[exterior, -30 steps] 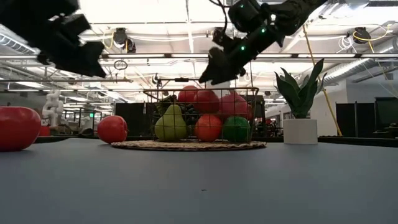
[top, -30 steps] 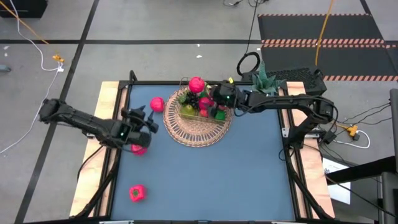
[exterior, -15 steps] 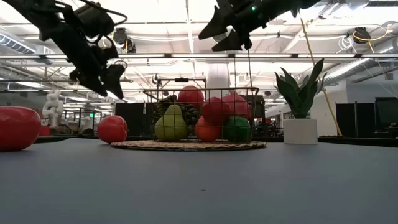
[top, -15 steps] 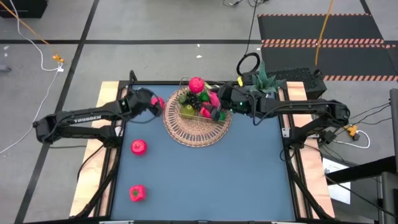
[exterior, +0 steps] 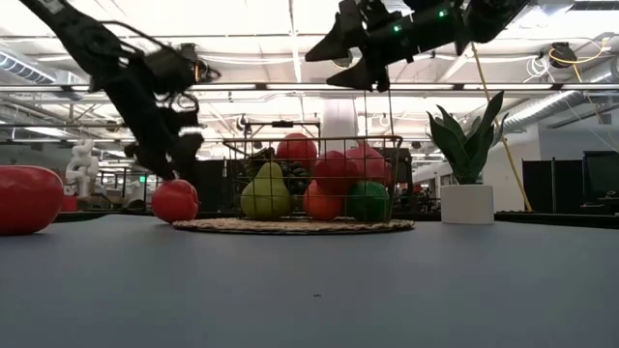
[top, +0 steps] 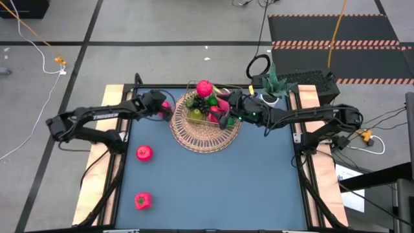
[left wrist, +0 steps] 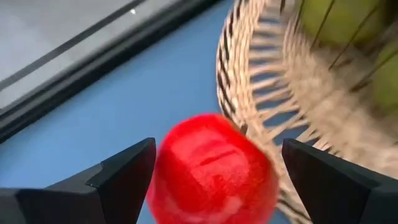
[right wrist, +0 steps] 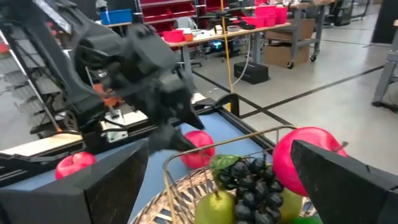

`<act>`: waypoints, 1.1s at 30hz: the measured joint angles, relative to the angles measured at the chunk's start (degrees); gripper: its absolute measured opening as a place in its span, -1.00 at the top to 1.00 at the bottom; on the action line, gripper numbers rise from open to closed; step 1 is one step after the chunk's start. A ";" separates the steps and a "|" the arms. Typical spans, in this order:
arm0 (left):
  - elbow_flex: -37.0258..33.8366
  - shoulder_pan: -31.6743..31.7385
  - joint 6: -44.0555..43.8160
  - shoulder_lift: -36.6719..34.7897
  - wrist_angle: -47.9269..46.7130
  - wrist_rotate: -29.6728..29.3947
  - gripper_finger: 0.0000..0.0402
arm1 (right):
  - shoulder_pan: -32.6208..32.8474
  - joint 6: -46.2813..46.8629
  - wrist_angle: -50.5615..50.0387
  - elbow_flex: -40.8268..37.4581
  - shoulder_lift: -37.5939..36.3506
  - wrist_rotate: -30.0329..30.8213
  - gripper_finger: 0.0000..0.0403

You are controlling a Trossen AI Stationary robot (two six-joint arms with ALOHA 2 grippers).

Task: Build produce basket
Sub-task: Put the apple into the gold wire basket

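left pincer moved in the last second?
Yes. The left pincer swung from the table's left edge toward the basket, now open around the red fruit beside it.

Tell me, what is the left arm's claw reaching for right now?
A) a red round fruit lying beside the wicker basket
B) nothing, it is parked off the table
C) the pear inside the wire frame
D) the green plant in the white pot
A: the left gripper is open, its fingers on either side of the red round fruit beside the basket rim.
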 joint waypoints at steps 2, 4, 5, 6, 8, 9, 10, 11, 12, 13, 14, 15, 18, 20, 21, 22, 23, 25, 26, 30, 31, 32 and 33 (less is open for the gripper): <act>0.00 0.50 1.77 2.65 1.23 0.27 -0.75 | 0.04 0.00 -0.07 0.00 -0.01 -0.05 -0.93; 0.24 1.24 2.86 4.79 2.58 1.71 -0.75 | 0.02 0.01 -0.42 0.00 0.01 -0.03 -0.93; 0.31 1.71 3.13 5.72 3.04 2.52 -0.75 | 0.02 0.02 -0.42 0.00 0.01 -0.01 -0.93; 0.40 2.18 3.16 6.63 3.25 3.15 -0.75 | 0.00 0.02 -0.41 0.00 0.01 -0.01 -0.93; 0.41 2.84 2.80 8.27 3.66 3.51 -0.75 | 0.00 0.02 -0.65 0.00 0.01 -0.01 -0.93; 0.45 3.30 2.67 8.97 4.01 3.54 -0.75 | 0.02 0.04 -0.86 0.00 0.01 -0.03 -0.93; 0.51 3.71 2.60 9.45 4.13 3.81 -0.74 | 0.04 0.27 -0.93 0.00 0.01 -0.04 -0.93; 0.52 4.05 2.49 9.68 4.12 4.18 -0.73 | 0.11 0.44 -0.93 0.00 0.01 -0.04 -0.93; 0.50 4.23 2.38 9.86 4.16 4.35 -0.70 | 0.16 0.46 -0.98 0.00 0.01 -0.03 -0.93; 0.50 4.36 2.38 9.93 4.21 4.30 -0.66 | 0.26 0.46 -1.07 0.00 0.01 -0.03 -0.93; 0.50 4.38 2.37 9.93 4.17 4.27 -0.61 | 0.45 0.46 -1.20 0.00 0.01 -0.03 -0.93; 0.50 4.46 2.21 9.93 4.19 4.39 -0.56 | 0.52 0.46 -1.24 0.00 0.01 -0.03 -0.93; 0.40 4.44 2.18 9.91 4.19 4.40 -0.42 | 0.67 0.46 -1.21 0.00 0.01 -0.04 -0.93; 0.39 4.44 2.20 9.91 4.20 4.42 -0.41 | 0.69 0.44 -1.33 0.00 0.01 -0.04 -0.93; 0.36 4.44 2.19 9.76 4.16 4.40 -0.41 | 0.68 0.46 -1.38 0.00 0.01 -0.03 -0.93; 0.23 4.44 2.19 9.34 4.07 4.45 -0.42 | 0.68 0.44 -1.41 0.00 0.01 -0.05 -0.93; 0.14 4.44 2.20 8.77 3.58 4.49 -0.45 | 0.68 0.44 -1.53 0.00 0.01 -0.03 -0.93; -0.10 4.08 2.18 6.83 2.07 4.49 -0.50 | 0.68 0.44 -2.02 0.00 0.01 -0.03 -0.93; -0.17 3.93 2.18 5.42 1.33 4.49 -0.52 | 0.68 0.44 -2.29 0.00 0.01 -0.03 -0.93; -0.60 2.91 1.46 -2.51 -4.24 5.14 -0.50 | 0.82 0.44 -2.50 0.00 0.01 -0.03 -0.93; -0.44 2.61 0.87 -5.14 -4.66 5.13 -0.48 | 0.94 0.45 -2.50 0.00 0.01 -0.05 -0.93; -0.31 2.11 0.29 -7.83 -5.24 5.11 -0.45 | 1.14 0.46 -2.41 0.00 0.01 -0.03 -0.93; -0.26 1.62 -0.34 -10.47 -5.89 4.88 -0.44 | 1.31 0.46 -2.16 0.00 0.01 -0.03 -0.93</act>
